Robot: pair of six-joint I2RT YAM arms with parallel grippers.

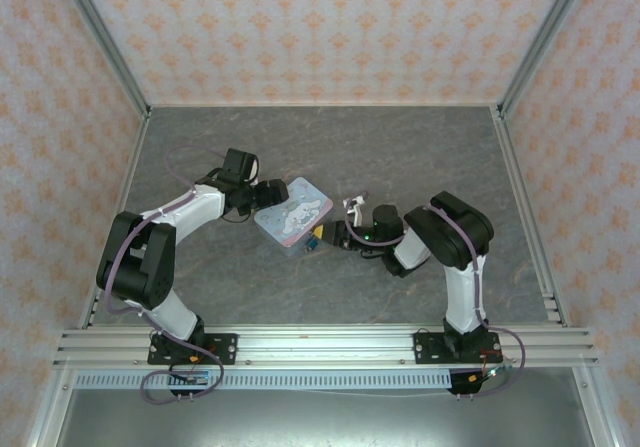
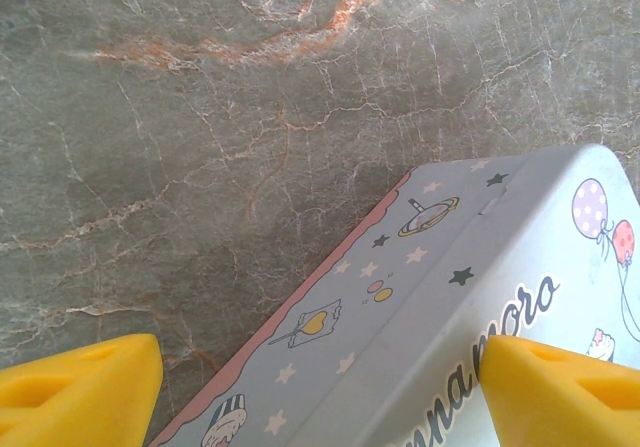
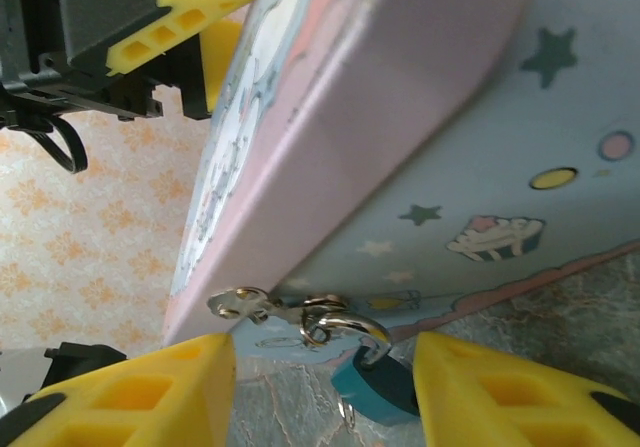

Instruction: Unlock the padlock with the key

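The tiny teal padlock [image 3: 375, 387] hangs by its thin silver shackle from a ring at the lower edge of the pale blue cartoon tin [image 3: 480, 137]. It lies between the fingers of my open right gripper [image 3: 320, 392], close to the right fingertip [image 3: 520, 392]. A flat silver piece [image 3: 240, 302] sticks out beside the ring; I cannot tell whether it is the key. My left gripper [image 2: 320, 397] is open wide across the tin [image 2: 430, 297], one fingertip [image 2: 560, 392] over the lid, the other off its side. From above, the padlock [image 1: 313, 242] sits by the middle of the tin's near right side.
The tin [image 1: 295, 214] lies mid-table on the grey marbled surface [image 1: 330, 147], between the left gripper [image 1: 272, 195] and the right gripper [image 1: 332, 235]. Patterned walls and metal frame posts [image 1: 520, 157] close in the table's sides and back.
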